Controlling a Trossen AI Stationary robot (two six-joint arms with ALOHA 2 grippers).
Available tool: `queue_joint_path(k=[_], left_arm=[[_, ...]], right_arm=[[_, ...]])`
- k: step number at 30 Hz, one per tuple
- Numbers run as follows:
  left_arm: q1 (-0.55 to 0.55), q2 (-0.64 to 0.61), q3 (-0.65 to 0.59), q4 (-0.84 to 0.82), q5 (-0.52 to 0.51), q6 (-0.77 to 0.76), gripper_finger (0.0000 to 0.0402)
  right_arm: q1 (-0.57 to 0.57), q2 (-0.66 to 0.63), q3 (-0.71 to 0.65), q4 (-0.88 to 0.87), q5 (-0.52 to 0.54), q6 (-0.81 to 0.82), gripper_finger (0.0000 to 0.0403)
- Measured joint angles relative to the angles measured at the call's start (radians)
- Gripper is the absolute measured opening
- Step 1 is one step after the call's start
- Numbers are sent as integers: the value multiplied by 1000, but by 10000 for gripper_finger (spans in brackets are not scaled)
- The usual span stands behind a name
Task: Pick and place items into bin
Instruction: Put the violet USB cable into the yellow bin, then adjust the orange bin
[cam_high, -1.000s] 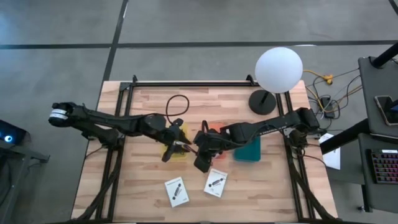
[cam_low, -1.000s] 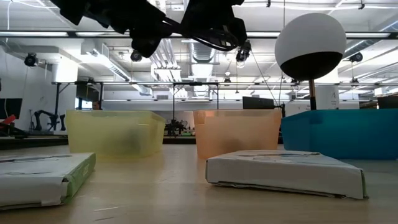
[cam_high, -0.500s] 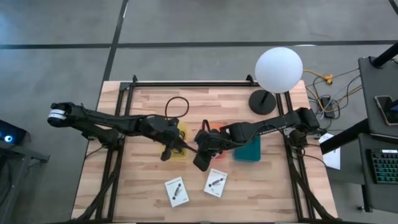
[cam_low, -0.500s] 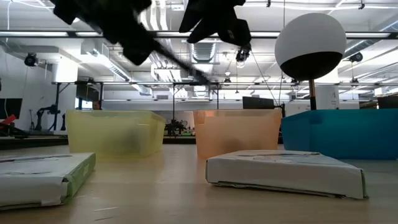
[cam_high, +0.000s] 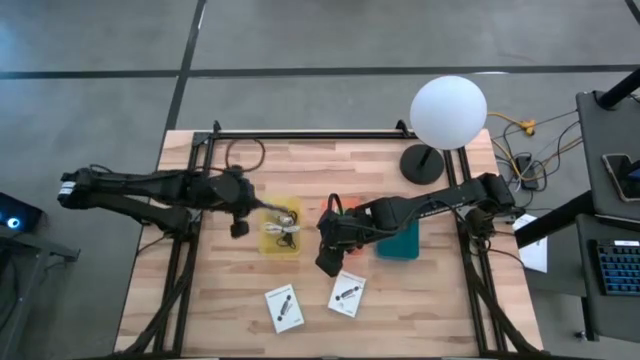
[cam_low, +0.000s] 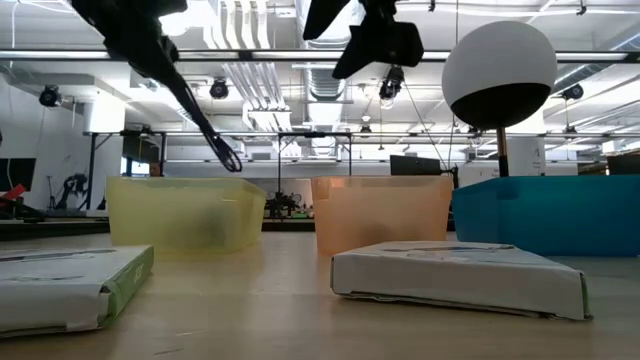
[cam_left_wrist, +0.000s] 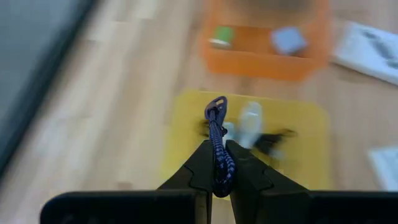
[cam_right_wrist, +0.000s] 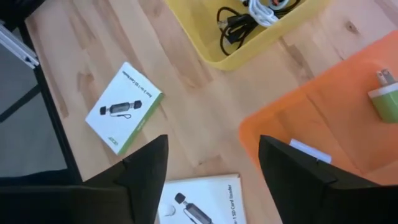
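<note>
Yellow bin (cam_right_wrist: 236, 53): black cable (cam_right_wrist: 233, 28). Orange bin (cam_right_wrist: 323, 124): green cube (cam_right_wrist: 384, 102).

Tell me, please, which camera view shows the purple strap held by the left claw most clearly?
The left wrist view: the purple strap is pinched in the left claw, close up. The low view shows it dangling as a dark line; the high view barely resolves it; the right wrist view misses it.

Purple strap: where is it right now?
In the left wrist view the purple strap is pinched in the left gripper, which the high view places left of the yellow bin.
</note>
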Motion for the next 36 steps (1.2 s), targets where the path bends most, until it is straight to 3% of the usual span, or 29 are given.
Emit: queue_joint_path(k=[5,9,13,15,21,29,36], left_arm=[[-31,50,-5,-15,-132,6,11],[-83,164,-7,-60,-146,5,11],[-145,279,-3,-47,-267,-10,12],[-165,335,5,-48,-281,-19,17],[-234,440,53,-47,-229,-64,67],[-278,462,120,-16,-9,-152,153],[-306,408,123,16,86,-173,195]], right_arm=[[0,0,-4,1,29,-2,239],[0,0,-5,2,31,-3,235],[0,1,-7,1,31,-3,237],[0,1,-7,1,32,-3,239],[0,1,-7,-5,32,-8,237],[0,1,-7,-5,26,-37,238],[33,2,-42,-10,-130,-107,239]])
